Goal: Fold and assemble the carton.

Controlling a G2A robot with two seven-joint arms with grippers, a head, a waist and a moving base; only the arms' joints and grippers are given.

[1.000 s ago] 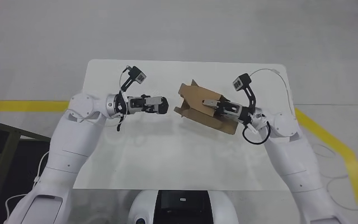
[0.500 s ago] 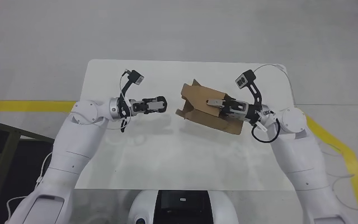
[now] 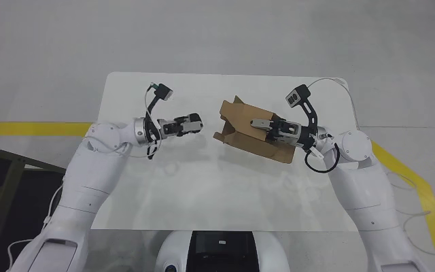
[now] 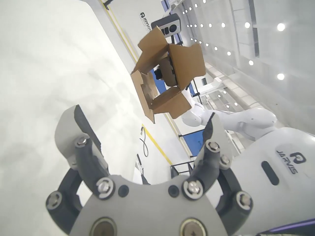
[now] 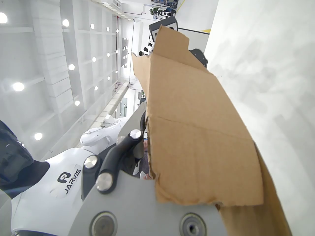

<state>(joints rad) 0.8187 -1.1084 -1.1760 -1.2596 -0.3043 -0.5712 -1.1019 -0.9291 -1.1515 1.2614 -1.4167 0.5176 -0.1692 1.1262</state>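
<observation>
Toward the tabletop's (image 3: 204,194) right side, right pincer (image 3: 255,124) clamps one wall of the carton (image 3: 243,140), squared open, flaps unfolded; left pincer (image 3: 196,122) wide, empty.

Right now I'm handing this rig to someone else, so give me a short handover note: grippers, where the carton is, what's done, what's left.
Left gripper: open, empty, above the table, pointed at the carton's open end, apart from it.
Right gripper: shut on the carton wall, one finger outside, one inside.
Carton: on its side at the robot's right of the table; whether it touches the table is unclear.
Done: body opened into a box shape.
Left: the flaps facing the left gripper are splayed open; fold them in and close.
</observation>
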